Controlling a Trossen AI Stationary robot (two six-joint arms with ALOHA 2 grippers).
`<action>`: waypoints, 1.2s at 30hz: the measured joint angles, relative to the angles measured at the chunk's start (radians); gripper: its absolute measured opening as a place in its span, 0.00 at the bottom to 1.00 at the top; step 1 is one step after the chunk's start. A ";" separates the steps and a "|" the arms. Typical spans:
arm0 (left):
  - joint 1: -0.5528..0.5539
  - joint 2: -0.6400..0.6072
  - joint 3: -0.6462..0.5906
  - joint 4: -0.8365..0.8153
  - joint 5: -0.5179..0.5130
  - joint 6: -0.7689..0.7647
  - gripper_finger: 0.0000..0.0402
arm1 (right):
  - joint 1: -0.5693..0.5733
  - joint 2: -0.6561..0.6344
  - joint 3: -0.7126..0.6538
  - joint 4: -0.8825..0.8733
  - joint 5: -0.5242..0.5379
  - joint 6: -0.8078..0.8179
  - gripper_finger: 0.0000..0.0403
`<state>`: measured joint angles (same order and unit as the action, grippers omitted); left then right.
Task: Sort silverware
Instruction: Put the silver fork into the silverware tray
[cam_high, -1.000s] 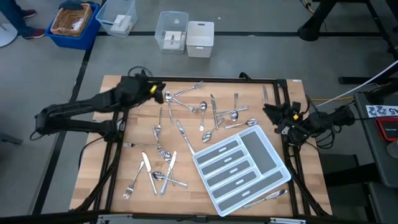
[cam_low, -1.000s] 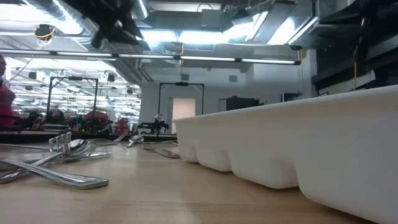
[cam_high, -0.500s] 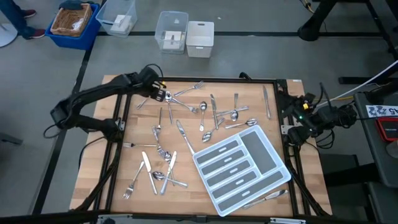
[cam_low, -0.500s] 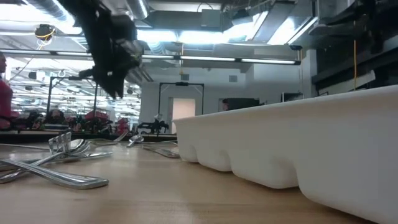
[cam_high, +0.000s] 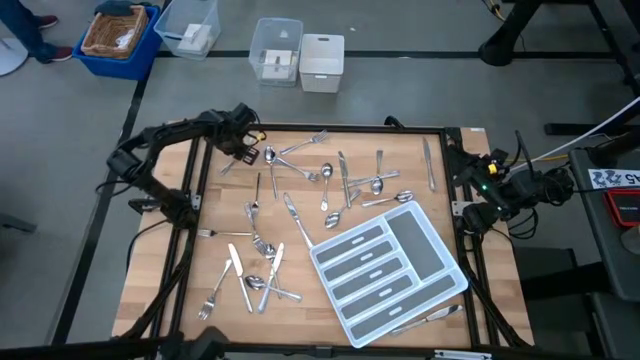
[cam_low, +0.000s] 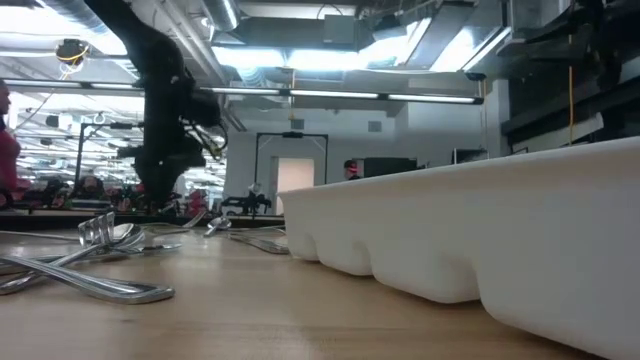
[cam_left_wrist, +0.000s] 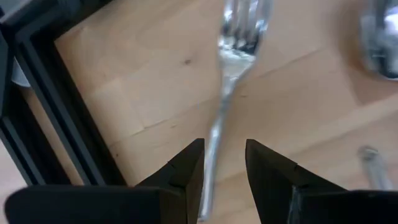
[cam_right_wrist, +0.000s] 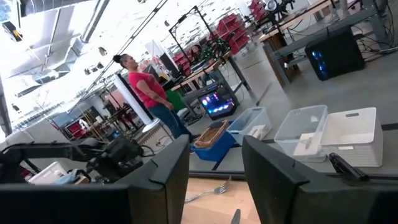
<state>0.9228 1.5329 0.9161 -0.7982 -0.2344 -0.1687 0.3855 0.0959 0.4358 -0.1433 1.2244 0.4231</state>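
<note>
High view: the left gripper (cam_high: 247, 152) sits at the bench's (cam_high: 150, 270) far left corner, its jaws part open above a fork (cam_left_wrist: 231, 59) handle — not yet around it. The right gripper (cam_high: 470, 178) waits at the right edge, jaws apart and empty. Silverware (cam_high: 262, 255) lies scattered over the bench beside the grey tray (cam_high: 440, 275) — its compartments hold none.

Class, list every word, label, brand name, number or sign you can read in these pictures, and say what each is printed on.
No text can be read for certain.
A white label with dark characters lies right of the table in the high view: too small to read.
The tray and silverware show no legible marks.
</note>
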 joint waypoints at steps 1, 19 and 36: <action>0.013 0.013 0.000 0.005 0.000 0.012 0.27 | 0.000 0.000 0.000 -0.005 -0.006 0.000 0.38; 0.080 0.055 0.000 0.059 0.088 0.254 0.27 | 0.000 0.000 -0.001 -0.119 -0.012 -0.001 0.38; 0.075 0.072 0.000 0.137 0.097 0.259 0.27 | 0.000 0.000 -0.001 -0.147 -0.013 -0.001 0.38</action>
<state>0.9979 1.6049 0.9159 -0.6609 -0.1371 0.0899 0.3855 0.0959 0.4347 -0.2905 1.2118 0.4220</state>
